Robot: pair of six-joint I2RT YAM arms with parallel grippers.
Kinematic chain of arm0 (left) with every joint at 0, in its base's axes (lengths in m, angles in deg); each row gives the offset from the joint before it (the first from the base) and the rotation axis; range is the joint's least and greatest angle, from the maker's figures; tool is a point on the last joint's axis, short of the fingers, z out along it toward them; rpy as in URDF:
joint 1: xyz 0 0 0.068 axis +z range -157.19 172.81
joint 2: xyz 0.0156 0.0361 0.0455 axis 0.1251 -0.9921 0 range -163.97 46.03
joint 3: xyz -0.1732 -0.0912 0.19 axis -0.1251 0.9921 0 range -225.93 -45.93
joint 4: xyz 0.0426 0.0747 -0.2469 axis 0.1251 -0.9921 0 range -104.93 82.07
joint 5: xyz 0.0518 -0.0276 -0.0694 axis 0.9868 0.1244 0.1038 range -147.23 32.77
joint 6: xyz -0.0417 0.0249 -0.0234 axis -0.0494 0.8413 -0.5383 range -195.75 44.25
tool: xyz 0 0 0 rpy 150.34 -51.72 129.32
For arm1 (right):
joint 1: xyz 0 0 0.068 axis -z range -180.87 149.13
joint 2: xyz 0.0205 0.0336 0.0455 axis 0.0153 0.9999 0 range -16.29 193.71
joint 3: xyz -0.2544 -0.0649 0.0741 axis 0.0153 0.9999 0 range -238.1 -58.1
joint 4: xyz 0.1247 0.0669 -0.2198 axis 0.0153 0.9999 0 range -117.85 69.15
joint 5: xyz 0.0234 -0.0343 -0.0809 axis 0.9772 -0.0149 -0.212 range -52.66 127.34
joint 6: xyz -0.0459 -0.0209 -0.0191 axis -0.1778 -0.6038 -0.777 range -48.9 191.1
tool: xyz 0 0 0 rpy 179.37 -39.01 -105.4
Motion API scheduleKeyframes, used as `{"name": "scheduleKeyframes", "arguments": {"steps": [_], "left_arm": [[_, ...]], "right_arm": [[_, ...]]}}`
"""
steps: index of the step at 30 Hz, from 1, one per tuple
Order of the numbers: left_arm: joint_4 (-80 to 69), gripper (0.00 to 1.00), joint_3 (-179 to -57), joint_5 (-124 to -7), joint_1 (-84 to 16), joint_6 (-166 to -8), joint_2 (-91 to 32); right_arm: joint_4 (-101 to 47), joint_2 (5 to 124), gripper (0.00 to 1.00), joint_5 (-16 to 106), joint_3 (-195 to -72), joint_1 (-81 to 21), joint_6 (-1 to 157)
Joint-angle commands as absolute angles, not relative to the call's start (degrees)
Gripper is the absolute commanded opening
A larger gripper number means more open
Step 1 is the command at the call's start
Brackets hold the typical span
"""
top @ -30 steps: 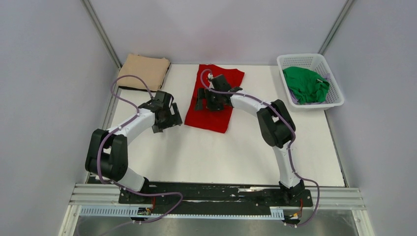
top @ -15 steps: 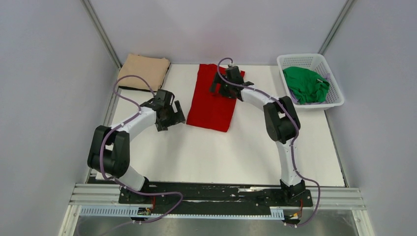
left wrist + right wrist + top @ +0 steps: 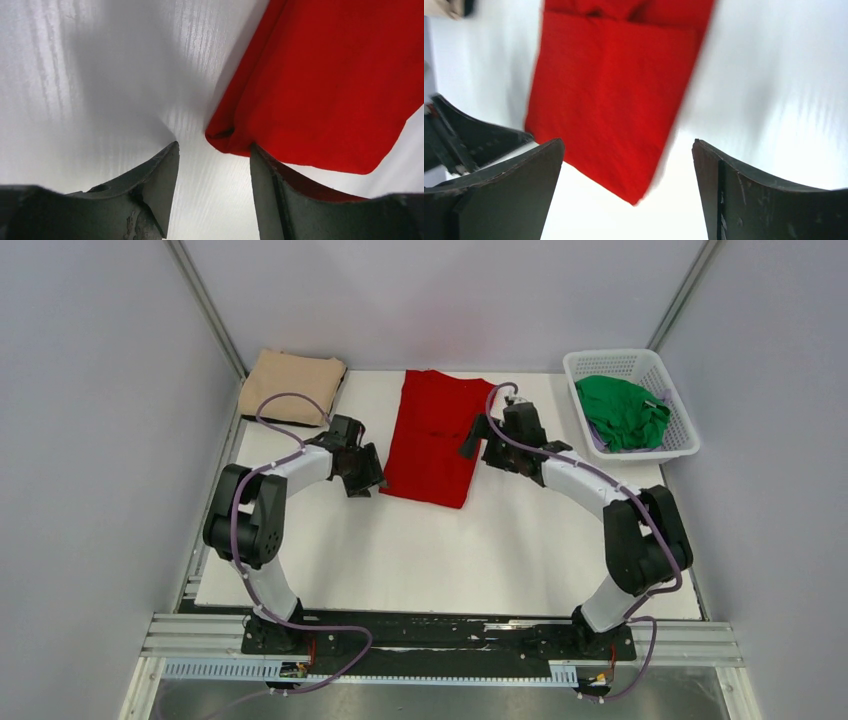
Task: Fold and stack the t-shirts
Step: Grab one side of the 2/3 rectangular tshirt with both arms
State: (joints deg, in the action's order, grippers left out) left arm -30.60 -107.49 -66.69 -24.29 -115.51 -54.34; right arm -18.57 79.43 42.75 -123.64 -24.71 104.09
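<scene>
We have the red t-shirt lying as a long folded strip on the table, running from about 12 o'clock back toward the middle. The tan t-shirt sits folded in the 10 o'clock corner. The green t-shirt is bunched in the white basket at 2 o'clock. The step in hand looks to us like taking the near end of the red strip so it can be folded in half toward 12 o'clock. The left gripper is low at the strip's 7 o'clock corner, its jaws partly spread with bare table between them. It is pinching nothing yet, and the cloth corner lies just ahead of the gap. The right gripper hovers beside the strip's 3 o'clock edge, jaws spread wide and empty, with the near corner below it in its own view. To do this well, we think the left gripper should slide forward along the table so that one finger goes under every layer at that corner. The left wrist view shows a doubled edge there, and a pinch on the top layer alone would pull the fold open. We would bring the right gripper down to the 5 o'clock corner and have it bite just as deep, so both corners rise level. Then we would lift only enough to clear the cloth and carry both corners straight toward 12 o'clock at the same pace. We would lay the hem on the far edge before letting go, since uneven travel would probably skew the strip.
</scene>
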Motion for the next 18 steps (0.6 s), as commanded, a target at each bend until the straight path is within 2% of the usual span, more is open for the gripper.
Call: {"name": "scheduleKeyframes", "arguments": {"steps": [1,5,8,15,17,18], "left_arm": [[-28.4,0.59,-109.2,-71.9,-24.3,-114.5,-57.5],[-28.1,0.44,-108.6,-72.6,-24.3,-114.7,-59.0],[-28.3,0.40,-108.1,-71.3,-24.3,-114.6,-59.3],[-28.8,0.21,-109.1,-69.5,-24.3,-114.5,-62.2],[-28.8,0.12,-109.3,-68.5,-24.3,-114.7,-62.7],[-28.9,0.03,-109.4,-68.1,-24.3,-114.7,-62.9]], "right_arm": [[-19.1,76.5,1.00,45.7,-116.5,-24.2,104.9],[-18.2,76.7,0.98,46.9,-114.4,-24.2,106.0],[-18.3,77.5,0.94,48.8,-114.1,-24.2,105.8],[-18.7,79.2,0.81,55.2,-113.5,-25.2,106.0],[-18.7,79.3,0.79,55.6,-113.0,-26.1,105.9],[-18.7,79.3,0.77,55.5,-112.8,-26.5,105.7]]}}
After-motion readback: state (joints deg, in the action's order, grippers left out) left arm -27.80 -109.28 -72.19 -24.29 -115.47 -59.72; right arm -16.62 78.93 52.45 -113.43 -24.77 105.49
